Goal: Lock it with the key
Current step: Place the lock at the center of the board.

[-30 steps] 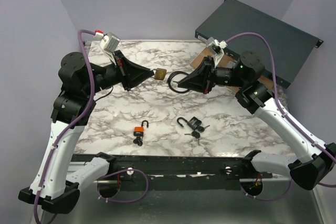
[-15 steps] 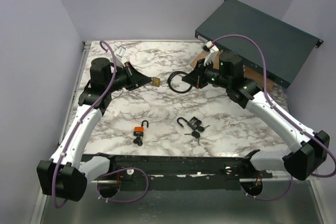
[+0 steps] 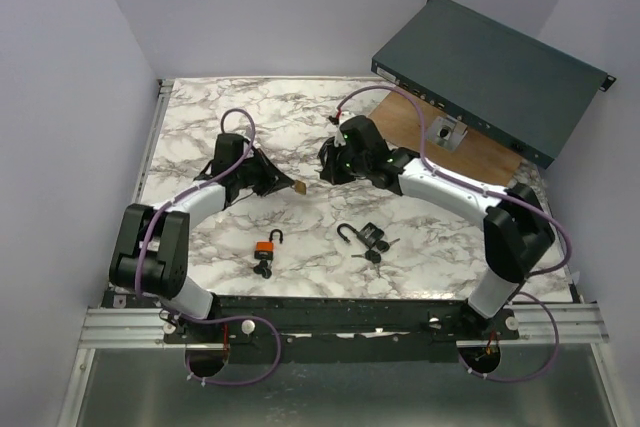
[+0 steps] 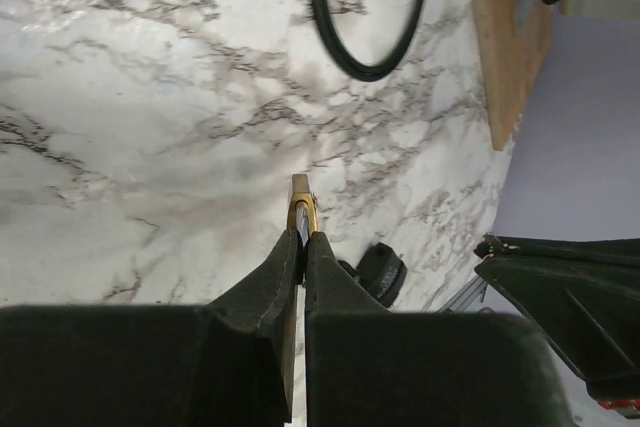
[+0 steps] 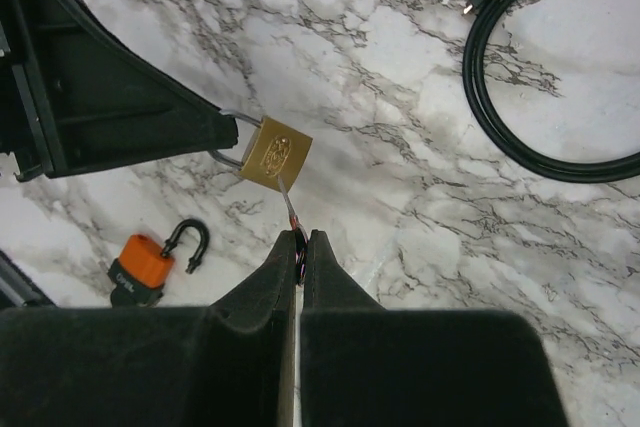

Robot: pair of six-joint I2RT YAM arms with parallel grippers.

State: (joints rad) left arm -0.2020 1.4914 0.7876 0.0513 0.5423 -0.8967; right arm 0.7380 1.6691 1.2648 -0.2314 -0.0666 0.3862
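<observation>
Brass padlock [image 5: 274, 155] has sunk toward the worktop [image 3: 200, 127], your left pincer [image 4: 300, 247] clenching its shackle [image 5: 240, 115], right pincer [image 5: 300, 247] at two o'clock pinching the key [image 5: 290, 209], not yet inserted.

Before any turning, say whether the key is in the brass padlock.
Not in, it appears: the key is in the right gripper, still clear of the padlock.
</observation>
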